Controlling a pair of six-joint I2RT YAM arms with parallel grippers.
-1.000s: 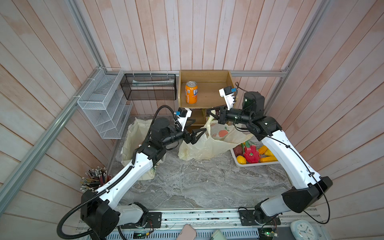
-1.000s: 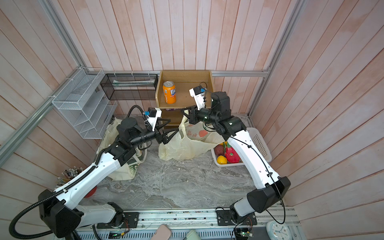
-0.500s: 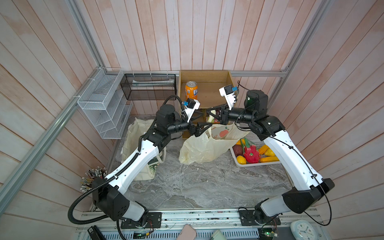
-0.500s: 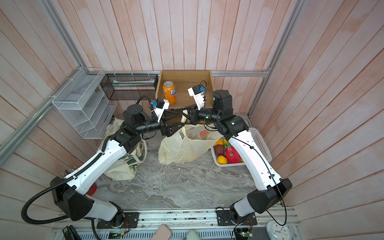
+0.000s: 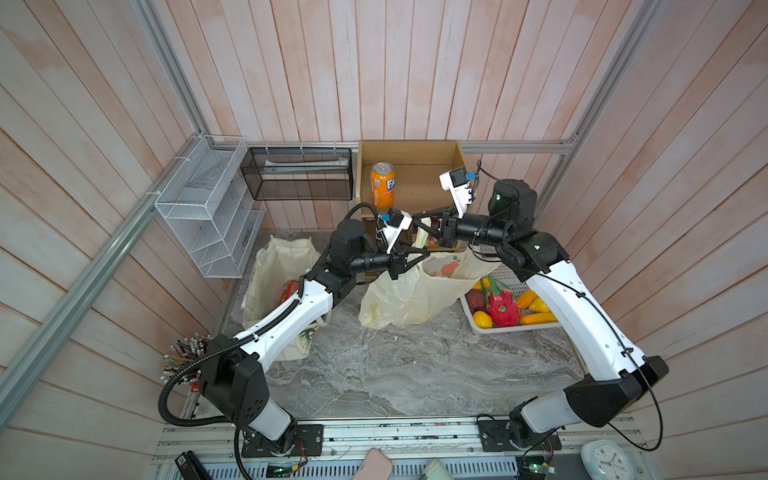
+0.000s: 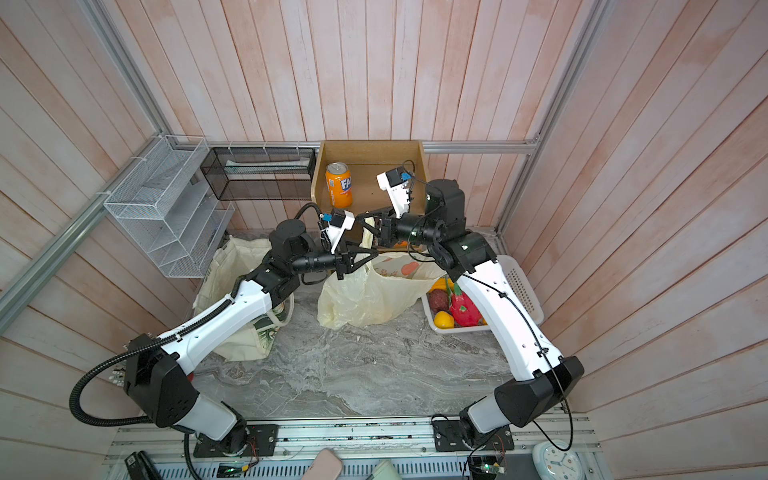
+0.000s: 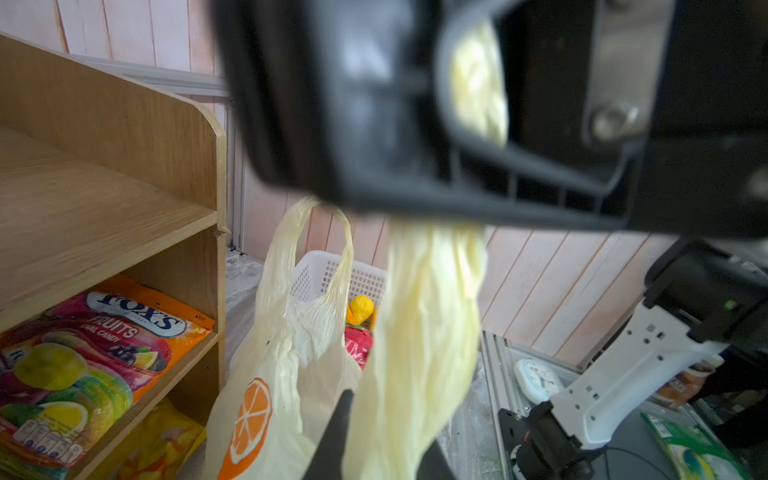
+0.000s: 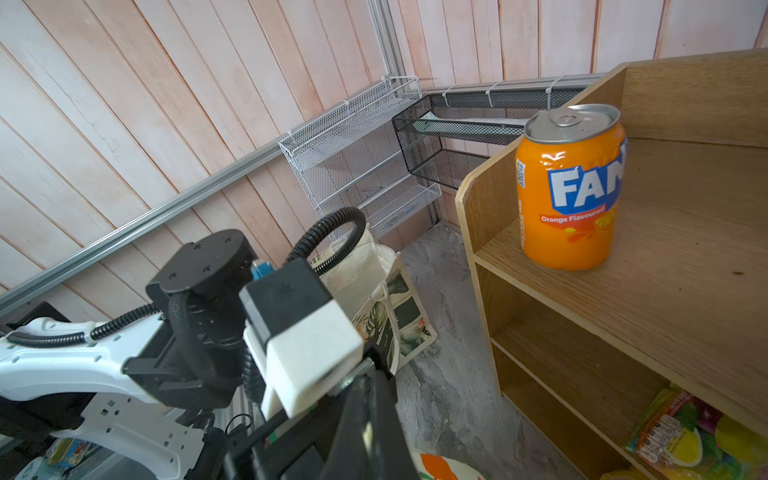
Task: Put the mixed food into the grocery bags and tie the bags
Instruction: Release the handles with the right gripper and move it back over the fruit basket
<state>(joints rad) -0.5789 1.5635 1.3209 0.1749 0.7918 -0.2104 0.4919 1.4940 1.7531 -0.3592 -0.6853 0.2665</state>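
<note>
The pale-yellow plastic grocery bag (image 5: 399, 295) (image 6: 365, 295) with orange prints stands mid-table, its top pulled up. My left gripper (image 5: 424, 251) (image 6: 374, 251) (image 7: 386, 449) is shut on one bunched handle (image 7: 419, 332). My right gripper (image 5: 415, 218) (image 6: 362, 217) (image 8: 368, 432) hangs just behind and above it, shut on the same handle (image 7: 478, 83), a sliver of yellow showing between its fingers. The cream canvas tote (image 5: 274, 266) (image 6: 232, 266) (image 8: 374, 274) slumps open at the left. A red can (image 5: 291, 291) lies inside it. What the plastic bag holds is hidden.
A wooden shelf unit (image 5: 411, 166) at the back carries an orange soda can (image 5: 382, 185) (image 8: 569, 187), with candy packets (image 7: 95, 345) lower down. A white basket (image 5: 478, 330) of fruit sits right of the bag. Wire racks (image 5: 208, 216) hang at the left wall, with a pencil cup (image 5: 183, 361) below.
My left gripper swung right to the bag's top, then closed on a handle. That handle is now held by both grippers. The right arm barely moved.
</note>
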